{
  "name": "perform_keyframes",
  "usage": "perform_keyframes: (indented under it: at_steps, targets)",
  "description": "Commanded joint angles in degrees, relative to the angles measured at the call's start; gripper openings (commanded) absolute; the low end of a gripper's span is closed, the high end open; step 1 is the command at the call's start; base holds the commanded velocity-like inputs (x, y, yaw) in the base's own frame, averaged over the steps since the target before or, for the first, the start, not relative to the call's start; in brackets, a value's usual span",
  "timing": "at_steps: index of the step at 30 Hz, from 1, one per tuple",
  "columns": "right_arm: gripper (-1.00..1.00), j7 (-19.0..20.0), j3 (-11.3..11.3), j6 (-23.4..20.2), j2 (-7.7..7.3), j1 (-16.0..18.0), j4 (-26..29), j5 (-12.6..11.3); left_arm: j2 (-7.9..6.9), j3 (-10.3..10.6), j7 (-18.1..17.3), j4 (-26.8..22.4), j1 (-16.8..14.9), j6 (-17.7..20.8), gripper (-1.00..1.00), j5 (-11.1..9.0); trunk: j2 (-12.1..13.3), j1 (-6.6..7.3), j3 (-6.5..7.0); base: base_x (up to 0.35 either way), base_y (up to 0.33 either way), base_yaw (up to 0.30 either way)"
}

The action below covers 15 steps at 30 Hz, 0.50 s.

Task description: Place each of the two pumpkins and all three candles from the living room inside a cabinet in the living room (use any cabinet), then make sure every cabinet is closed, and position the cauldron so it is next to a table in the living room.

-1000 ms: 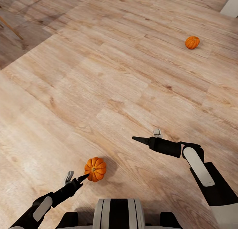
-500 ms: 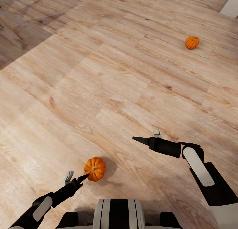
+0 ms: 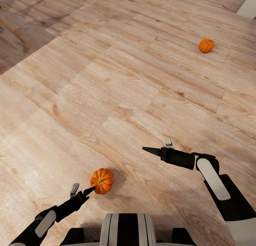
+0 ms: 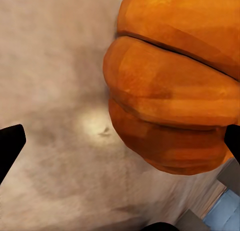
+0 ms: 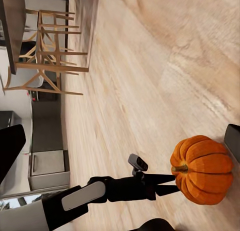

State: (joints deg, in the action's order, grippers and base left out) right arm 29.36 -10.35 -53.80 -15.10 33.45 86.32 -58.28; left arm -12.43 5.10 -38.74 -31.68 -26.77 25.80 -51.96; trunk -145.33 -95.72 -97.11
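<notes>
Orange near pumpkin [image 3: 102, 181] on wood floor [image 3: 106, 79], lower centre; second pumpkin [image 3: 206, 45] upper right. Left claw [image 3: 81, 192] apart, dark tip at near pumpkin's side. Right claw [image 3: 158, 147] apart, idle. Step: pickup approach. Next: straddle, close.

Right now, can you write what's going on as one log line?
near pumpkin: on floor | left end effector: open, touching it | right end effector: open, empty | far pumpkin: on floor
</notes>
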Motion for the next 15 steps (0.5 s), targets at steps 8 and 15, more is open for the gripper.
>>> perform_keyframes:
  at_steps: [8, 15]
  targets:
    - [1.0, 0.26, -0.03, -0.08, -0.03, 0.03, -0.01, 0.19, -0.11, -0.09, 1.56, 0.13, -0.04, -0.13, 1.0, 0.02, -0.01, 0.0, -0.03, 0.0, 0.0, 0.0]
    - [1.0, 0.26, -0.03, -0.08, -0.02, 0.03, -0.01, 0.19, -0.14, -0.09, 1.56, 0.12, -0.04, -0.13, 1.0, 0.02, -0.01, 0.0, -0.03, 0.0, 0.0, 0.0]
